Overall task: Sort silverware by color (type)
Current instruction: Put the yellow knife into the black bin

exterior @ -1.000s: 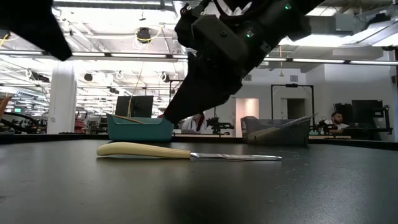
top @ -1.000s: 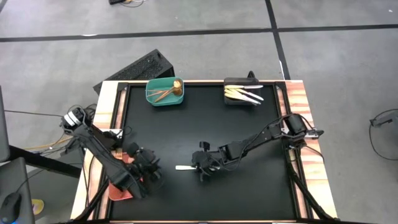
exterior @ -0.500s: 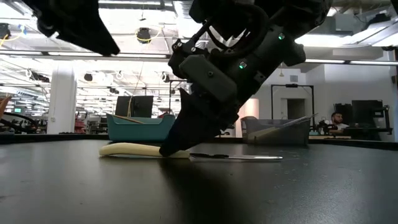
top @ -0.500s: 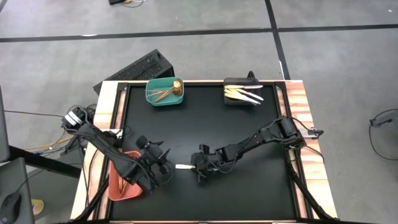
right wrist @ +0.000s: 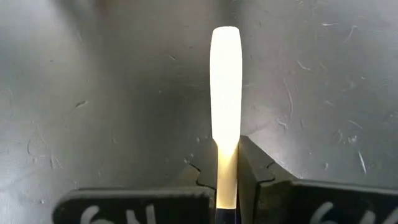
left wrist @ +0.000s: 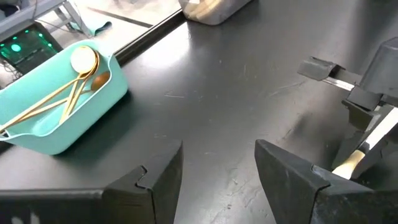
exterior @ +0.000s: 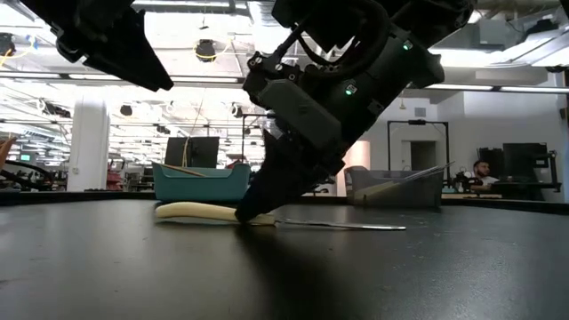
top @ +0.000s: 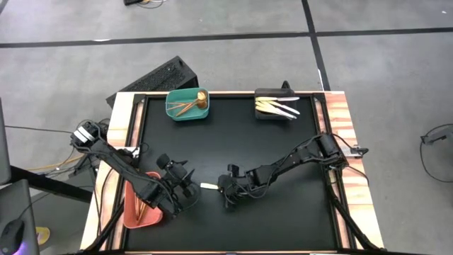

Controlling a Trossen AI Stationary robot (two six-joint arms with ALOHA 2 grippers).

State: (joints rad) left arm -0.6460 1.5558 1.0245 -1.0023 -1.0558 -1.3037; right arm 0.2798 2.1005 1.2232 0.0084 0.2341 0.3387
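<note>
A white-handled knife (exterior: 200, 213) lies flat on the black table near its middle, with my right gripper (right wrist: 227, 165) shut on it. The knife's handle points toward the table's left and its blade (exterior: 351, 225) toward the right. My left gripper (left wrist: 217, 168) stands open just left of the knife (top: 209, 186), a little above the table, with nothing between its fingers. Gold spoons lie in the teal bin (top: 187, 106), white knives lie in the black bin (top: 276, 108), and gold pieces lie in the salmon bin (top: 138, 211). My right gripper pinches the knife's handle by its two long sides, at the end beside the blade (right wrist: 227, 177), between its two fingers. The fingers (exterior: 253, 212) come slanting down from the table's right and point along the knife. The knife lies flat on the table.
The teal bin stands at the far edge left of the middle, the black bin at the far edge to the right. The salmon bin sits at the near left corner under my left arm (top: 120, 173). Wooden rails (top: 340, 113) border the table.
My right gripper has come down onto the knife's handle and taken hold of it; the knife still lies on the table. My left gripper has swung from above the salmon bin toward the knife and has turned.
</note>
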